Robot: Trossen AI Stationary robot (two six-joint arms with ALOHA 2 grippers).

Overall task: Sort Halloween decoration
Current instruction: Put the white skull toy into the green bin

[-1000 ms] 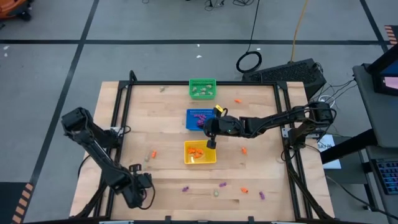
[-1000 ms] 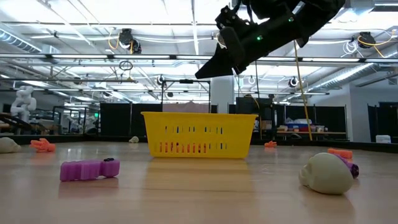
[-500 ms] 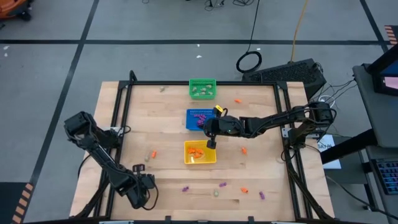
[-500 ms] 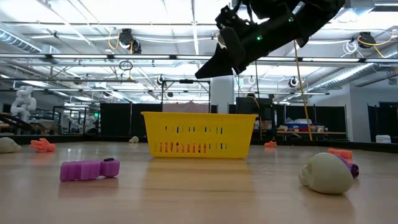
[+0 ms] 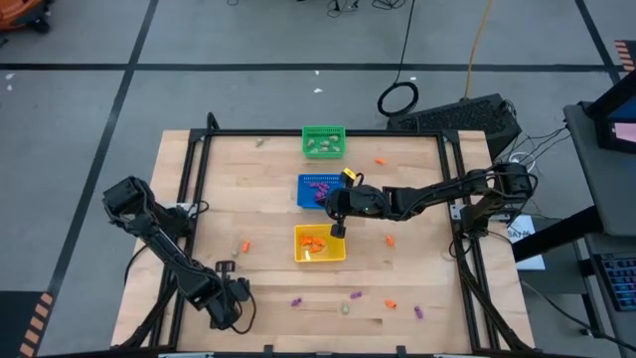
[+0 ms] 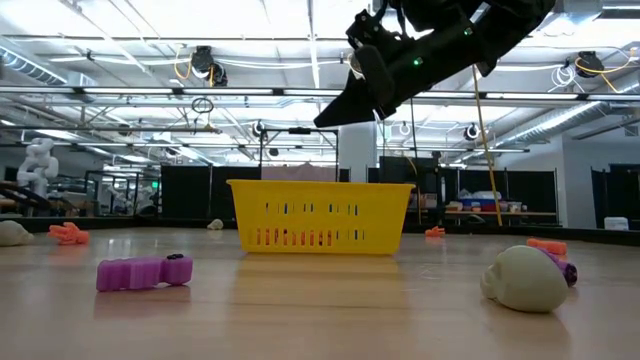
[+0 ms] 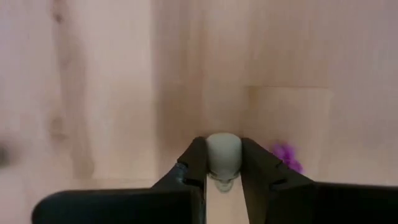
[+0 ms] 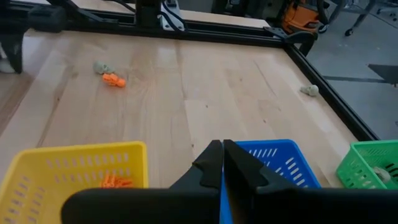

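Observation:
My left gripper (image 5: 235, 306) stands near the table's near left corner, pointing down, shut on a pale beige-green skull trinket (image 7: 222, 153). In the high view the gripper hides the skull. A purple trinket (image 7: 286, 157) lies just beside it on the wood. My right gripper (image 5: 338, 229) hangs shut and empty above the near right part of the blue basket, and it also shows in the low view (image 6: 335, 112) and the right wrist view (image 8: 222, 157). My left gripper pinches the pale skull by its two opposite sides (image 7: 211, 154) between its two fingers. The fingers come from above, pointing down at the table. Whether the skull still rests on the wood cannot be told.
Green basket (image 5: 324, 141) holds pale trinkets, blue basket (image 5: 318, 189) purple ones, yellow basket orange ones. Loose trinkets lie about: orange (image 5: 244, 245), (image 5: 389, 240), (image 5: 379, 160), purple (image 5: 295, 301), (image 5: 417, 311), a pale skull (image 6: 525, 278). Black rails (image 5: 189, 199) frame the table.
My left gripper has gone a little toward the table's right edge. The right arm and the baskets have kept still.

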